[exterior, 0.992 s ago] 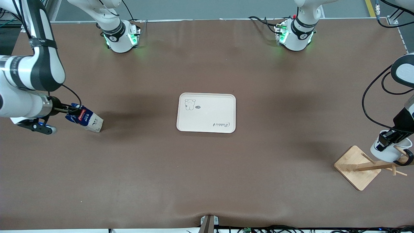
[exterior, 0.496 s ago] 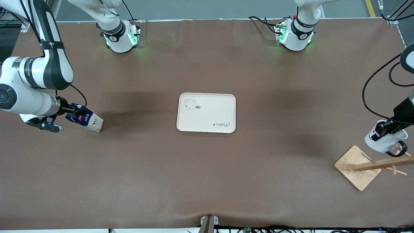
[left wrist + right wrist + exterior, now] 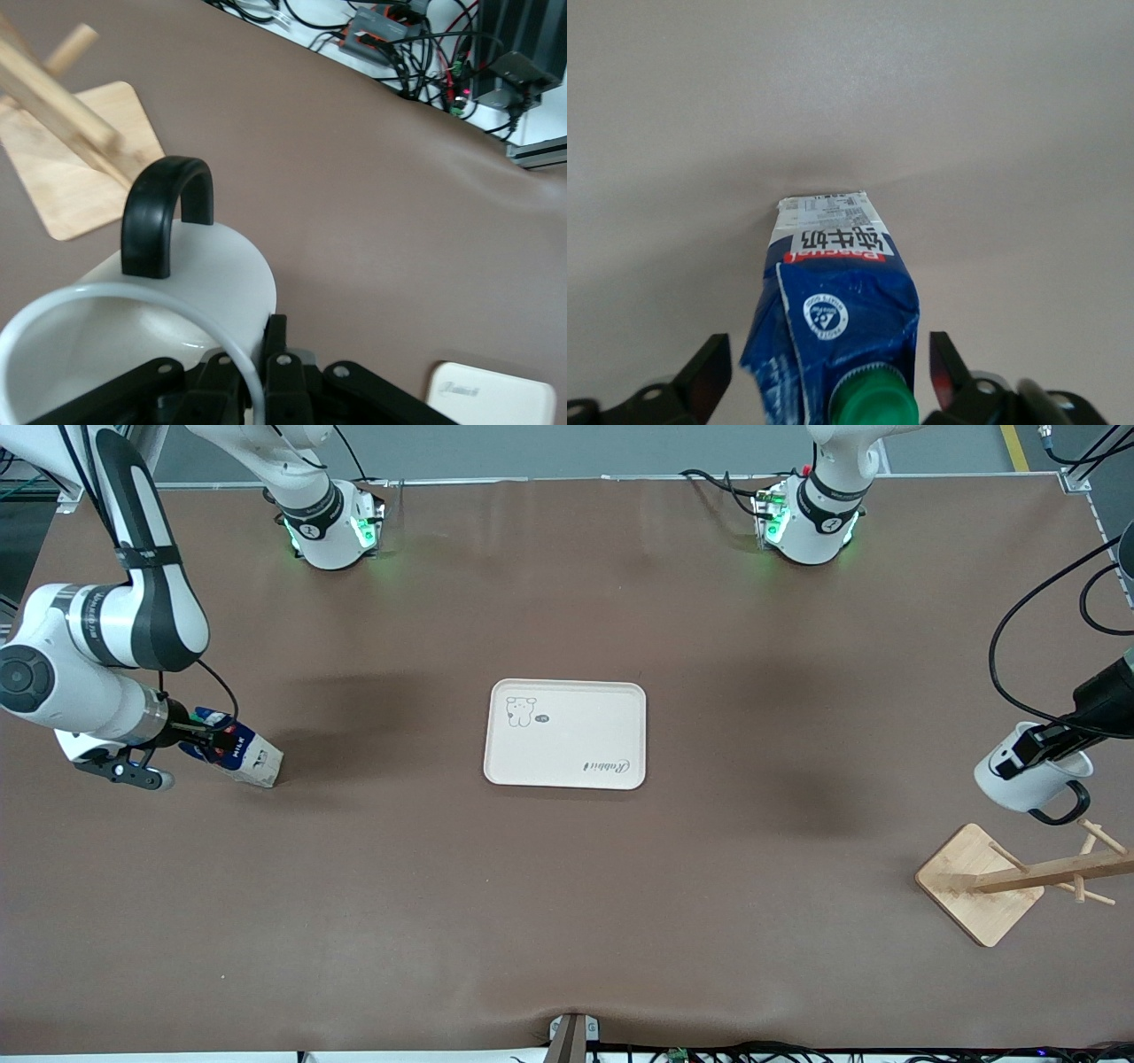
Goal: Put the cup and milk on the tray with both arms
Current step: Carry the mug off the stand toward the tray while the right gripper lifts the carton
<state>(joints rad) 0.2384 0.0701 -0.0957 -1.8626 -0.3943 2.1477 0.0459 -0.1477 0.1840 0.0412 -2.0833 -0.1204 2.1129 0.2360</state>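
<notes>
two jobs run at once. the left gripper (image 3: 1019, 755), pinched shut on the cup (image 3: 1028, 778), should carry it level from over the wooden rack (image 3: 983, 881) to the tray (image 3: 565, 733). the right gripper (image 3: 824, 372), fingers wide around the milk (image 3: 232, 752) toward the right arm's end from the tray, should close squarely below the cap.

arms (image 3: 106, 629): 2 | cup (image 3: 1028, 779): 1 | milk (image 3: 232, 754): 1 | tray (image 3: 565, 734): 1 | wooden rack (image 3: 1001, 879): 1 | counter (image 3: 567, 921): 1
</notes>
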